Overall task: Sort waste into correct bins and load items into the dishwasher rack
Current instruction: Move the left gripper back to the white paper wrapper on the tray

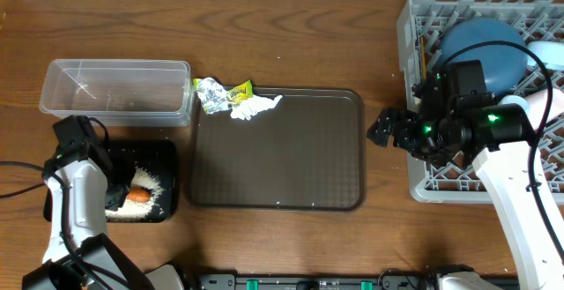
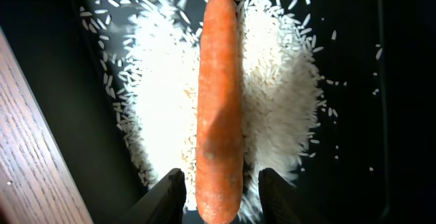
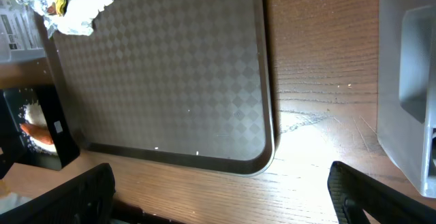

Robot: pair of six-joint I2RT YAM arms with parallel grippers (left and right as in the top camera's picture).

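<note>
Over the black tray [image 1: 169,156] we see the left gripper [image 2: 221,191] pointing straight down. Its fingers [image 2: 169,195] stand a little apart on both sides of the carrot [image 2: 219,94] without touching it, so it is open and holds nothing. The carrot lies on the rice [image 2: 157,115] inside this tray. We judge that the danger is in the lifting: if the arm goes up crooked, one finger may catch the carrot and roll it, or push rice grains over the rim. On the other side, the right gripper [image 3: 218,193] hangs wide open and empty between the brown tray [image 3: 170,81] and the rack [image 3: 409,81].
</note>
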